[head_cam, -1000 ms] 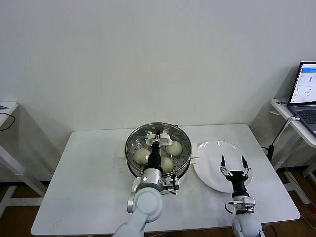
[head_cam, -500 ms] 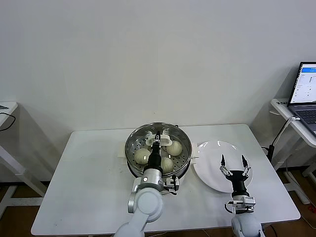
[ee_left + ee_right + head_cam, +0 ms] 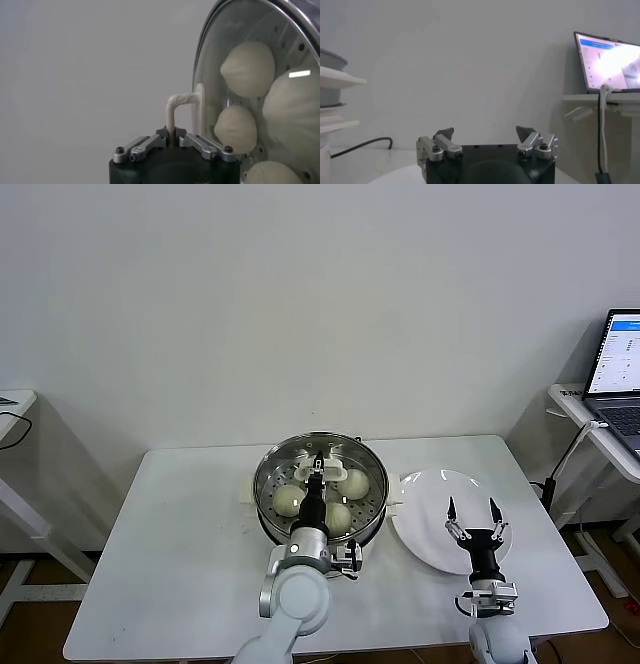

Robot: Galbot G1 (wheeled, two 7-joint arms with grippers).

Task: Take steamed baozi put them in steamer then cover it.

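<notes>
The steamer (image 3: pixel 268 506) stands mid-table on its cream pot base, with several cream-white baozi (image 3: pixel 288 500) inside. The clear glass cover (image 3: pixel 362 462) lies over the steamer, its metal rim level with the basket rim. My left gripper (image 3: pixel 317 467) is shut on the cover's cream bar handle (image 3: pixel 302 473). In the left wrist view the handle (image 3: pixel 178 102) runs between the closed jaws of my left gripper (image 3: pixel 171 134), and baozi (image 3: pixel 248 68) show through the glass. My right gripper (image 3: pixel 470 508) is open and empty above the white plate (image 3: pixel 425 496); it also shows in the right wrist view (image 3: pixel 484 134).
The white plate lies just right of the steamer. A side table with a laptop (image 3: pixel 618 367) and a cable stands beyond the table's right edge. Another small table (image 3: pixel 12 406) is at far left. Bare tabletop (image 3: pixel 180 524) lies left of the steamer.
</notes>
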